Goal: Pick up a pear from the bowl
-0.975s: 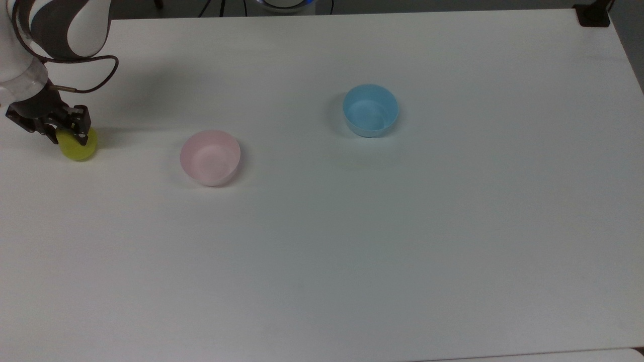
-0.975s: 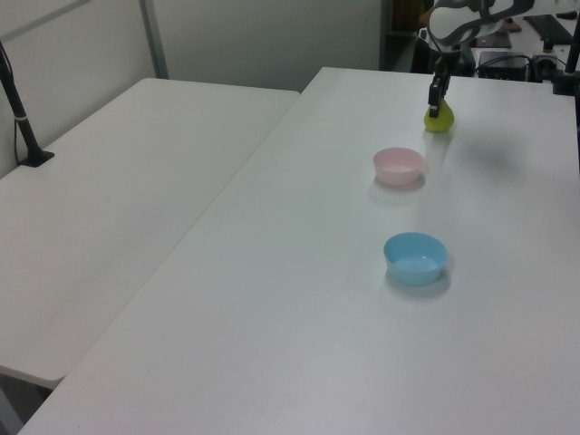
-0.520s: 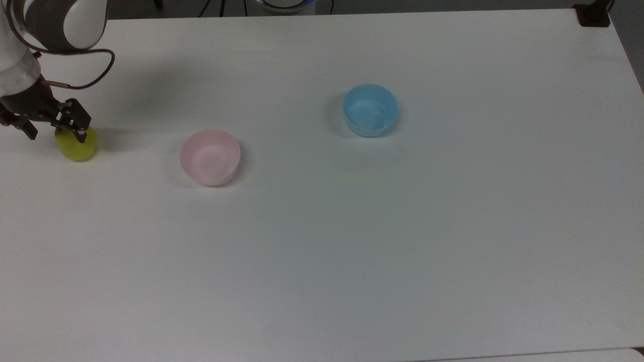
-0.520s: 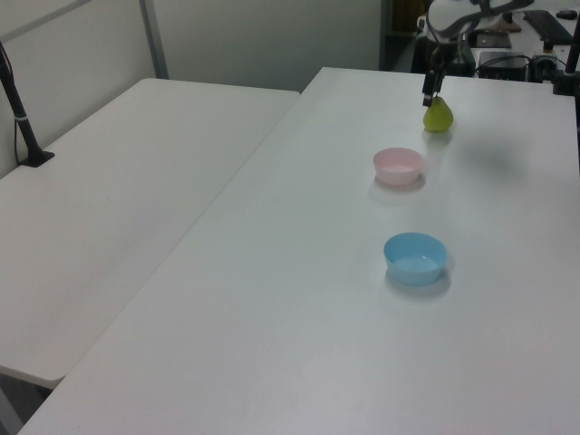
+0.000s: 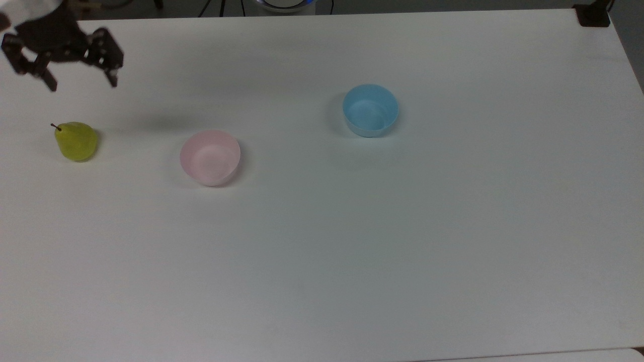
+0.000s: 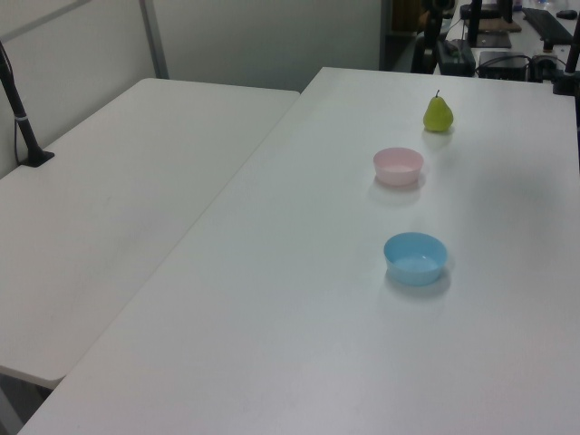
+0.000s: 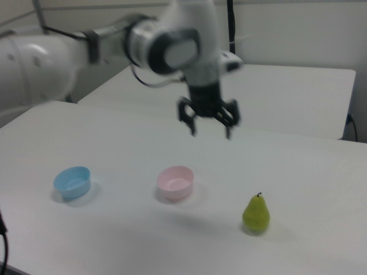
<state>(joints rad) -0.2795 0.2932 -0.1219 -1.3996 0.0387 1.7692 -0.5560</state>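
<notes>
The yellow-green pear (image 5: 76, 141) stands upright on the white table, stem up, at the top view's far left; it is also the pear (image 6: 438, 113) and the pear (image 7: 256, 213). The pale pink bowl (image 5: 210, 157) is empty and sits to the pear's right in the top view, also the pink bowl (image 6: 398, 166) and the pink bowl (image 7: 175, 183). My gripper (image 5: 82, 83) hangs open well above the table, apart from the pear, holding nothing; in the right view the gripper (image 7: 210, 132) is high above the pink bowl.
An empty light blue bowl (image 5: 370, 110) stands further right in the top view, also the blue bowl (image 6: 415, 257) and the blue bowl (image 7: 73, 181). A second white table (image 6: 118, 172) adjoins in the left view. A black clamp (image 5: 592, 15) sits at the table's far corner.
The gripper opened off the pear, then rose and drew away toward the top view's upper edge. The pear stays standing on the table; both bowls are unmoved.
</notes>
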